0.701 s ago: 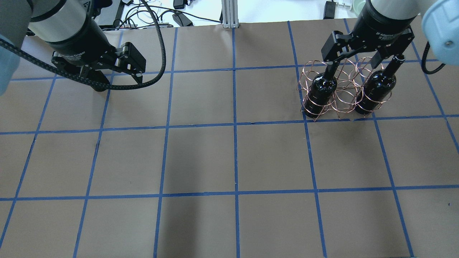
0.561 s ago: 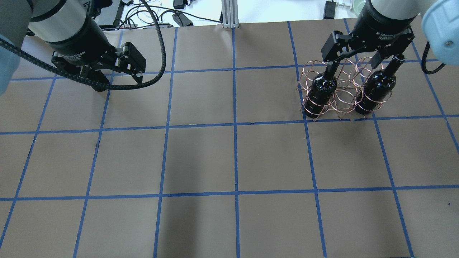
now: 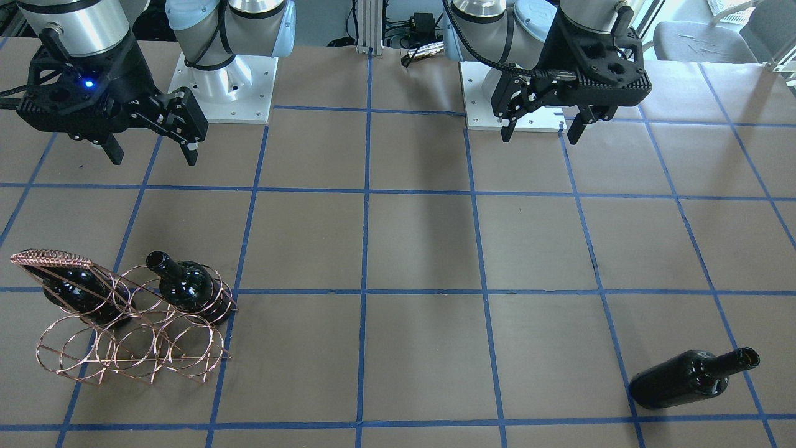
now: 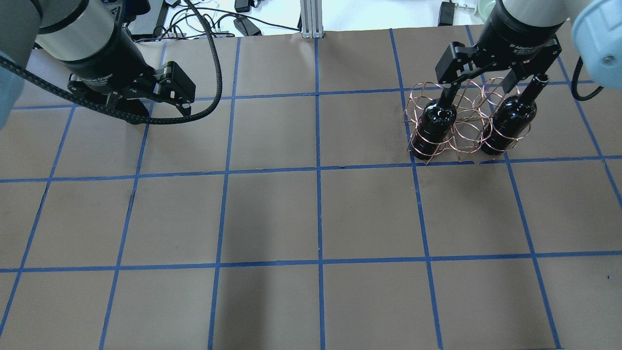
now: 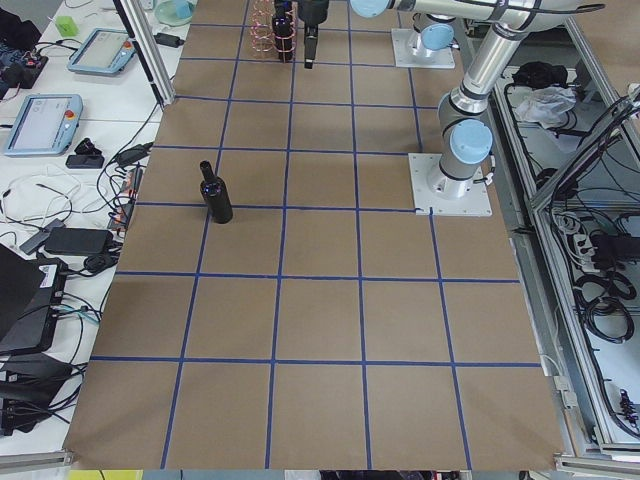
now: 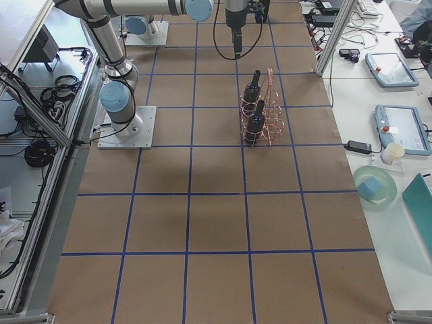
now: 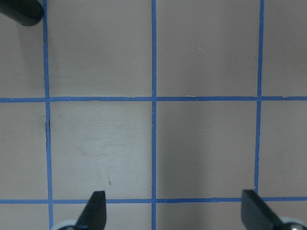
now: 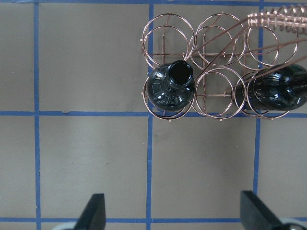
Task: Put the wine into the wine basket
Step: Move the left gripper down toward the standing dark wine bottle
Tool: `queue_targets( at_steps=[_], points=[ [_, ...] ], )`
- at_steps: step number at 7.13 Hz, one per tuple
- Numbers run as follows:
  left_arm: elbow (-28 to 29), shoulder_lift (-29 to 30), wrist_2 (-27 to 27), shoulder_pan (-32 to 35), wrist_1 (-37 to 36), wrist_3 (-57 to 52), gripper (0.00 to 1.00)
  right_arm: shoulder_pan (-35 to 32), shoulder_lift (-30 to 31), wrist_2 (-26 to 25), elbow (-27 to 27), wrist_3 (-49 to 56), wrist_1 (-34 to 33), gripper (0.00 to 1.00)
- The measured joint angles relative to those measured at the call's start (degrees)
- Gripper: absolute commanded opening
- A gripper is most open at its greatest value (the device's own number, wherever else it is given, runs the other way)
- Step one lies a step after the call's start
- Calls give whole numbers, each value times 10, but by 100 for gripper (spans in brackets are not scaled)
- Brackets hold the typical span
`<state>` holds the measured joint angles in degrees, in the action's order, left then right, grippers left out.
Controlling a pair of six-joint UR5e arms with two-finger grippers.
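The copper wire wine basket [image 4: 467,127] stands at the far right, with its woven handle showing in the front view [image 3: 53,256] and the right wrist view [image 8: 276,18]. Two dark wine bottles [image 4: 437,121] [image 4: 510,119] stand in its near row; the right wrist view shows one from above [image 8: 170,86]. A third bottle [image 3: 684,379] stands alone on the far left of the table [image 5: 216,195]. My right gripper [image 4: 478,90] [image 8: 172,201] is open and empty, above and short of the basket. My left gripper [image 4: 158,109] is open and empty over bare table [image 7: 173,201]; the third bottle's edge [image 7: 21,10] shows at that view's top left.
The table is brown paper with a blue tape grid [image 4: 318,170]. Cables and an aluminium post [image 4: 311,19] lie beyond its far edge. Both arm bases [image 3: 227,87] [image 3: 516,106] are bolted at the robot's side of the table.
My left gripper has shifted slightly. The right gripper, the basket and its two bottles have not moved.
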<state>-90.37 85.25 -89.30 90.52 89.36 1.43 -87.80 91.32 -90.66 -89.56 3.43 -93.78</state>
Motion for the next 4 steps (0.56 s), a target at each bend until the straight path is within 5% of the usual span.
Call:
queue_targets(
  at_steps=[4],
  points=[
    [-1,2,-1,-7,-1,-1,100,0,0,0,0,-1,0,100]
  ],
)
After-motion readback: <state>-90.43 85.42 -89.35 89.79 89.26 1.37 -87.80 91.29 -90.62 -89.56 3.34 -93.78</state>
